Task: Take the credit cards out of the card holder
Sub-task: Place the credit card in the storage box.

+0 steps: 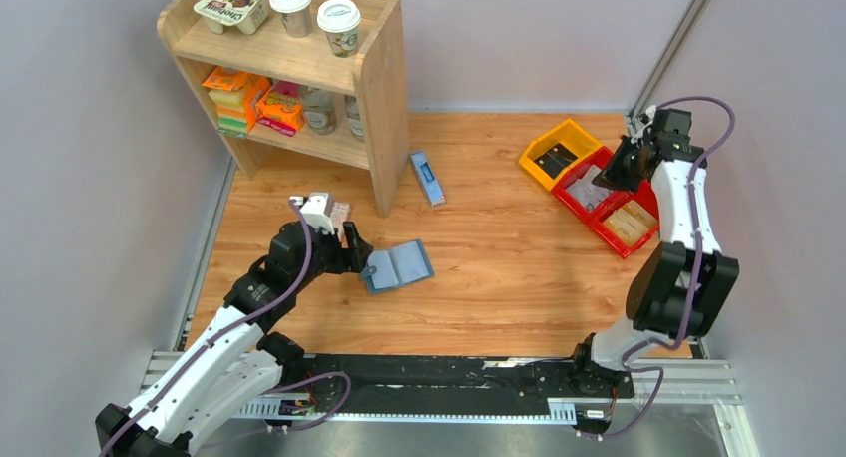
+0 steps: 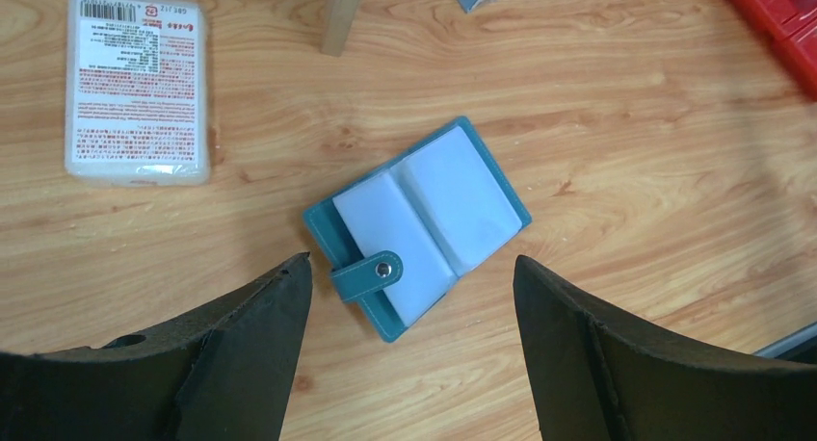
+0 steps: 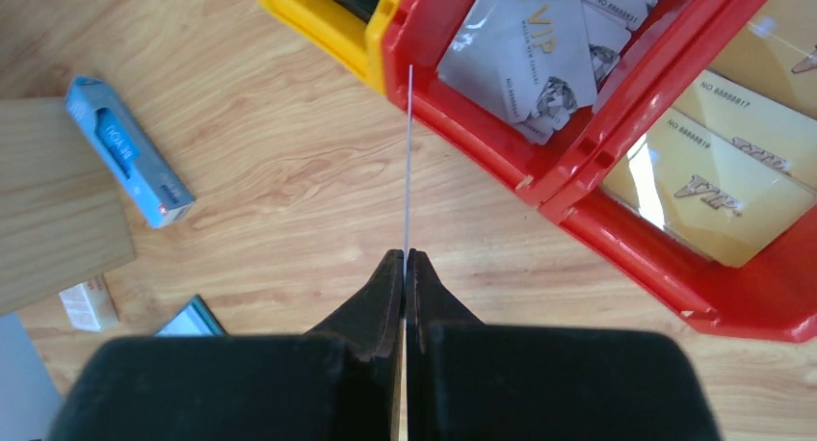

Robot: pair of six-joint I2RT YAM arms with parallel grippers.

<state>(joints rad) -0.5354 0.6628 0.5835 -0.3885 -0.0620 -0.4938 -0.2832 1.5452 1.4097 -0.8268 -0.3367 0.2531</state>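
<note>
The left gripper gapes wide, the unfolded card holder lying ahead between its jaws, while the right gripper pinches a card, probably bound for the red bin ahead.

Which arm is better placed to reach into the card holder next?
Left. The left hand hangs open right by the open card holder, while the right hand is shut on a card over by the red bin.

Left jaws spread, right jaws clamped
</note>
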